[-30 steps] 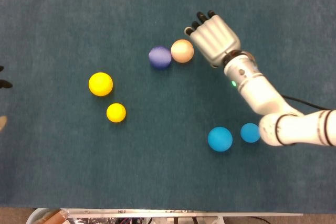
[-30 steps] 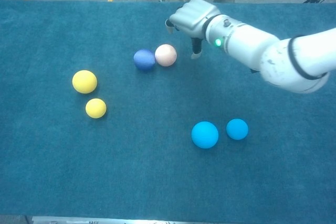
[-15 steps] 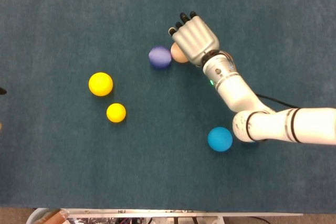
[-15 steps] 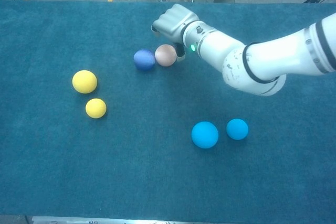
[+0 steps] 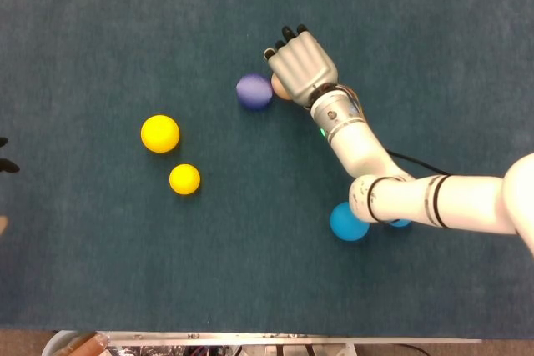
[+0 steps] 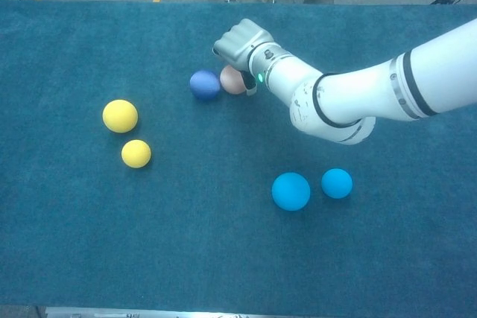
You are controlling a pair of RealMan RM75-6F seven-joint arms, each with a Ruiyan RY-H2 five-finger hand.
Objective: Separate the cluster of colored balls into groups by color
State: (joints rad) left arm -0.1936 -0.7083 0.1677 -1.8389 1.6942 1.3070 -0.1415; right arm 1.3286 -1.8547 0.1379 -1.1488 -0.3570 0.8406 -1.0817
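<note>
Left hand [image 5: 4, 164]: only dark fingertips poke in at the table's left edge in head view; can't tell whether the fingers are apart or together.

Large yellow ball [image 5: 160, 133] and small yellow ball [image 5: 184, 179] sit close together, not touching, toward the left side of the blue table [image 5: 100, 22].

Purple ball [image 5: 254, 91] lies near table centre, toward the far edge. Peach ball [image 6: 232, 80] is just to its right, touching or nearly so. Balls are round, so no long axis or heading to report.

Right hand [image 5: 302, 67] is over the peach ball, back of the hand up, fingers [image 5: 285, 37] together and curled down toward the far edge. Chest view shows the peach ball under the palm; whether it's gripped, can't tell.

Large blue ball [image 6: 291, 191] and small blue ball [image 6: 337, 183] sit side by side right of centre, nearer the front edge; in head view the forearm partly hides them.
</note>
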